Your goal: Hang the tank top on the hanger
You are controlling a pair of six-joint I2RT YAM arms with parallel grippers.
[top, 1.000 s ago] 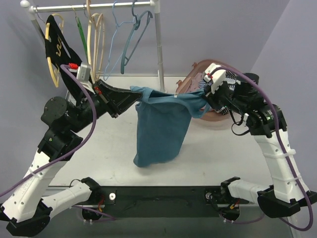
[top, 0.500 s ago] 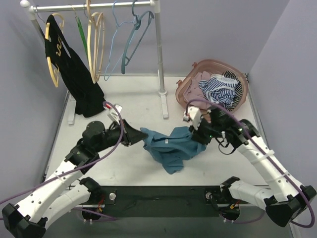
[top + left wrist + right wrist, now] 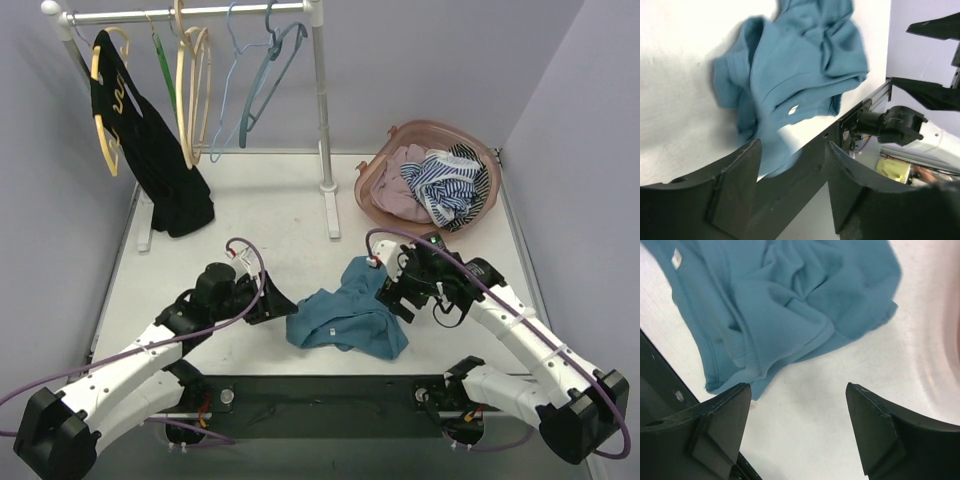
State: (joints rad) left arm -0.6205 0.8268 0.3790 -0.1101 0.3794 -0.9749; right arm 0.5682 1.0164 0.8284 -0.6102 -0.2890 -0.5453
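Observation:
The teal-blue tank top [image 3: 348, 318] lies crumpled in a heap on the white table near its front edge. My left gripper [image 3: 278, 305] sits low just left of the heap, open. In the left wrist view the tank top [image 3: 795, 65] lies ahead of the left gripper [image 3: 794, 145], only its hem reaching between the jaws. My right gripper [image 3: 390, 297] is at the heap's right side, open. In the right wrist view the right gripper [image 3: 796, 387] stands over bare table, with the tank top [image 3: 780, 295] just beyond. The dark teal hanger [image 3: 272, 68] hangs on the rack at the back.
The rack's upright pole [image 3: 322, 100] stands behind the heap. On the rail hang a black garment on a yellow hanger [image 3: 150, 150], a green hanger [image 3: 164, 70], wooden hangers [image 3: 190, 80] and a pale blue wire hanger [image 3: 232, 85]. A pink basket [image 3: 372, 185] with striped cloth [image 3: 450, 180] sits back right.
Both arms came down from holding the tank top spread in the air. Both grippers opened and let it go, and it now lies bunched on the table.

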